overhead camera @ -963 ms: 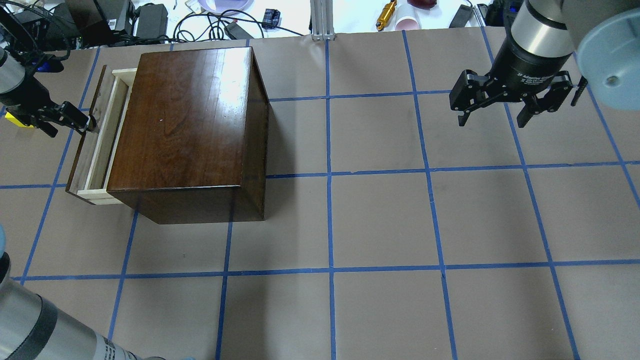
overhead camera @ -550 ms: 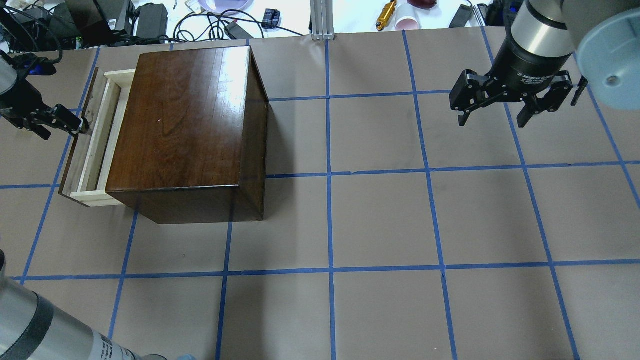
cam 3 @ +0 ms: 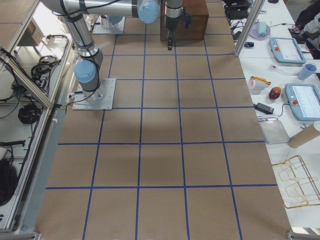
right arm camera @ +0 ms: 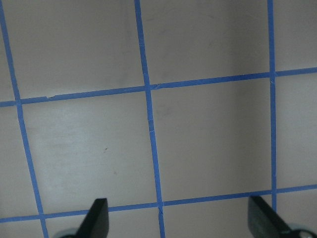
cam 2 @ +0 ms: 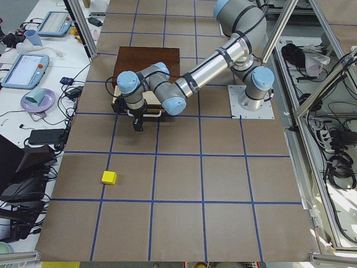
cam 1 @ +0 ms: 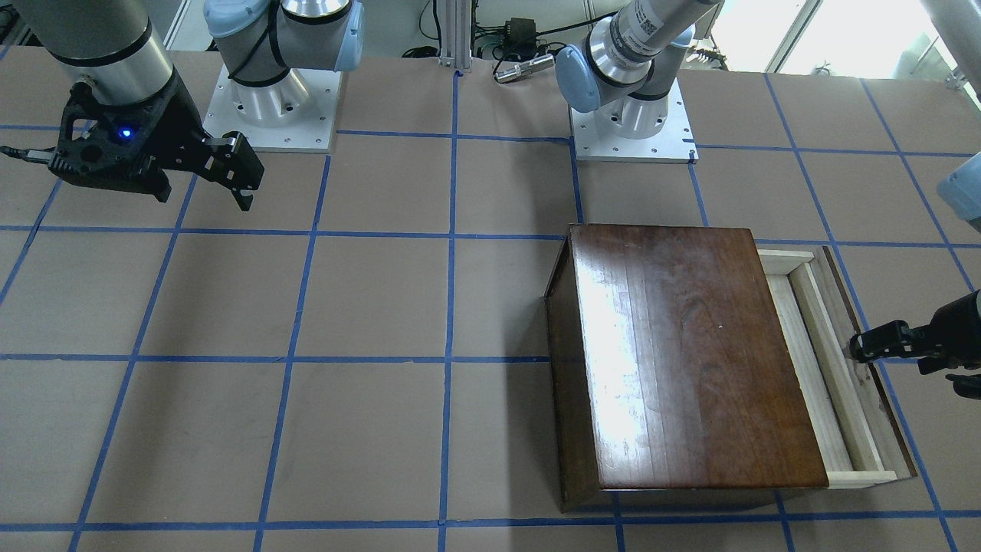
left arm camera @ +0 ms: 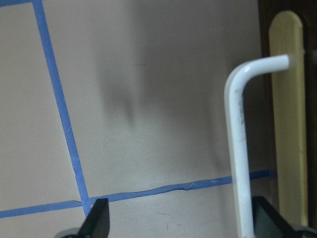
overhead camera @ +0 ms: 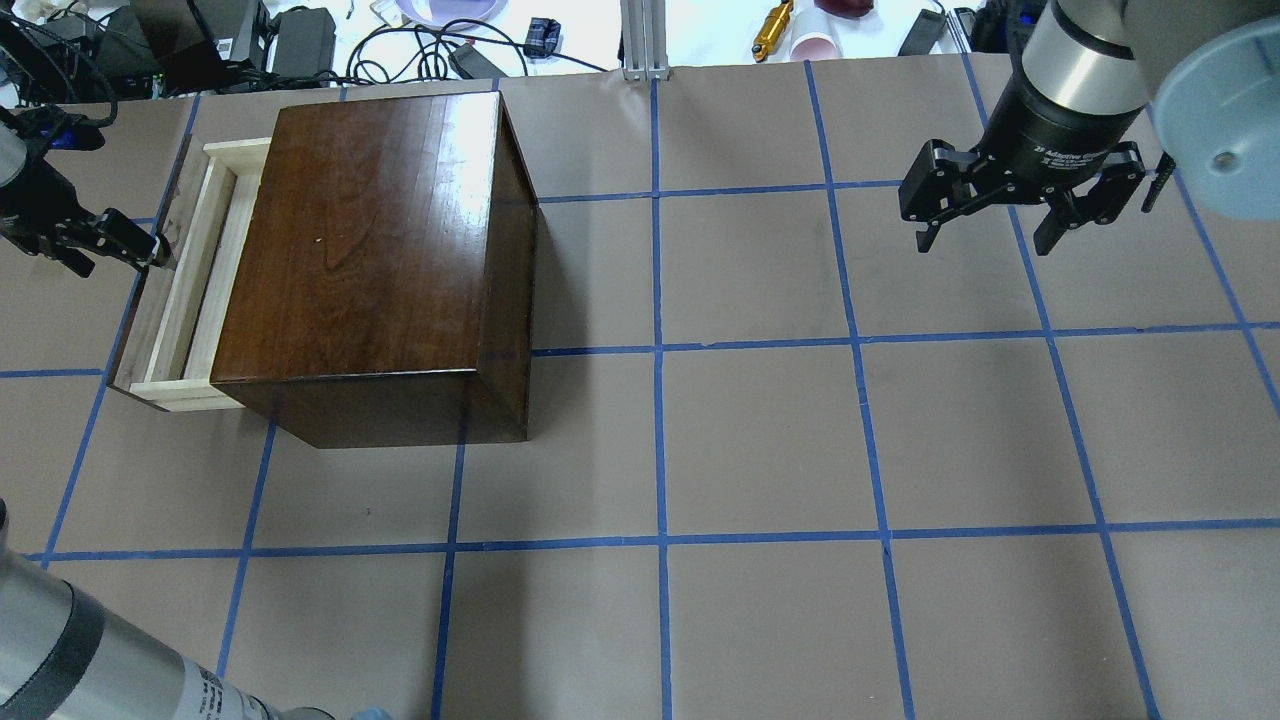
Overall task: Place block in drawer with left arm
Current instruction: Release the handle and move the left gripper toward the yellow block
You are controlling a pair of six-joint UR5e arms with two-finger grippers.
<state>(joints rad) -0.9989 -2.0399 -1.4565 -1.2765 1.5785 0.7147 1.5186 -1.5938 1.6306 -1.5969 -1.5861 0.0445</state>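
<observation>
The dark-brown cabinet [overhead camera: 380, 240] [cam 1: 690, 353] stands on the table's left half. Its drawer [overhead camera: 185, 290] [cam 1: 831, 368] of pale wood is pulled partly out. My left gripper [overhead camera: 122, 262] [cam 1: 900, 364] [left arm camera: 183, 218] is open at the drawer's dark front panel. The white handle [left arm camera: 237, 148] sits between its fingers, close to one of them. The yellow block [cam 2: 109, 177] lies on the table away from the cabinet, seen only in the exterior left view. My right gripper [overhead camera: 985, 240] [cam 1: 203, 199] [right arm camera: 179, 218] is open and empty above bare table.
Cables and power bricks [overhead camera: 300, 40] and an aluminium post [overhead camera: 645, 40] line the far table edge. The two arm bases [cam 1: 268, 100] [cam 1: 632, 123] stand at the robot's side. Blue tape lines grid the brown table [overhead camera: 760, 440].
The drawer has slid further out of the cabinet, and my left gripper has moved the same way with its handle. The yellow block no longer shows in the overhead view. The right arm is still.
</observation>
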